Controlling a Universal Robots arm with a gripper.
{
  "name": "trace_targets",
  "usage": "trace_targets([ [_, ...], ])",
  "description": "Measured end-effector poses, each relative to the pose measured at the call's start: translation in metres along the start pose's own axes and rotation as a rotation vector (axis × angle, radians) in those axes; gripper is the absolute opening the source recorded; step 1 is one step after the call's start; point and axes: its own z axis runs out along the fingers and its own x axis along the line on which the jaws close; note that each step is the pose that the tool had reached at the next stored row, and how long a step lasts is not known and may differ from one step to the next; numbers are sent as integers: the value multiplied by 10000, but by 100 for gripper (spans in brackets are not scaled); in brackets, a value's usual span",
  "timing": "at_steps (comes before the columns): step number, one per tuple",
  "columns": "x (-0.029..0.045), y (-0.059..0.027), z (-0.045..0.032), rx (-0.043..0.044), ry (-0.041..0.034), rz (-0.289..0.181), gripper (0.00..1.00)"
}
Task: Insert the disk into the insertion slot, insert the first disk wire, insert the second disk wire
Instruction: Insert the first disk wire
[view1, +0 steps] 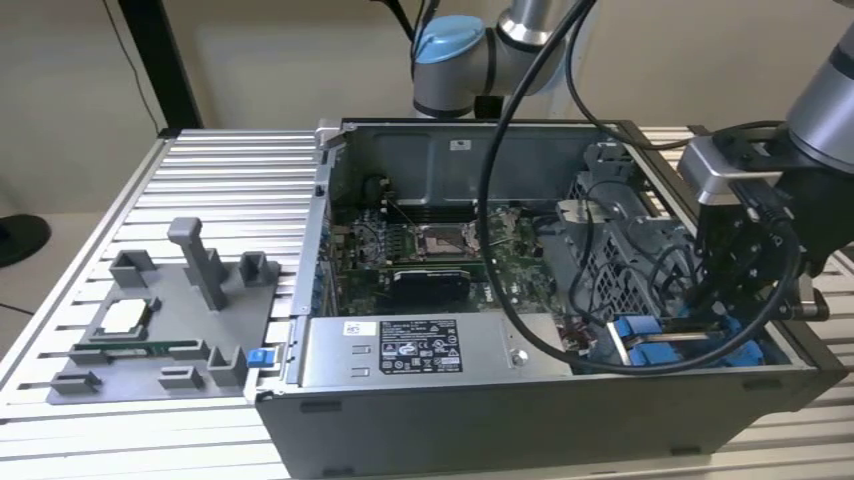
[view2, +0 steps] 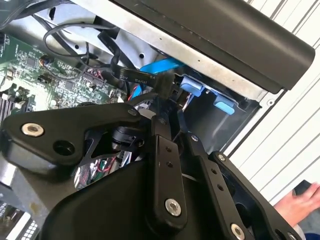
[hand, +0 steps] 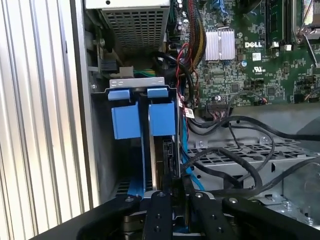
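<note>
Blue carrier plastic marks the disk (hand: 162, 125). It stands on edge in the insertion slot (view1: 661, 350), at the corner of the open computer case (view1: 534, 400) on the exterior view's right. It looks pushed home, its tab level with the tab in the bay beside it (a judgement; seating not verified).

Claw (hand: 175, 187): fingers drawn nearly together just over the disk's exposed edge. In the second wrist view they pinch a small black plug on a flat dark disk wire (view2: 131, 78). The plug sits at the disk, but I cannot tell whether it is mated.

Handling.
- Disk: rigid, probably dense for its size and shock-sensitive. Take it by the carrier's sides, not by the flat faces.
- Wire: limp ribbon, stiff only at the plug. Hold the plug body squarely; the shell looks smooth and thin and would likely twist if pushed off-axis. The socket tongue is probably brittle.

Print.
- White label with dark text and marks on the grey power-supply box (view1: 416, 345).
- Pale lettering along the wire.
- Markings on the green motherboard (view1: 427, 250).
- None transcribed.

The case rests on a ribbed aluminium desk (view1: 227, 170).
</note>
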Motion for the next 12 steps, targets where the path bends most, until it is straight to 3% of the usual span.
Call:
trace_targets([
  [12,11,1,96,-2,0,2,0],
])
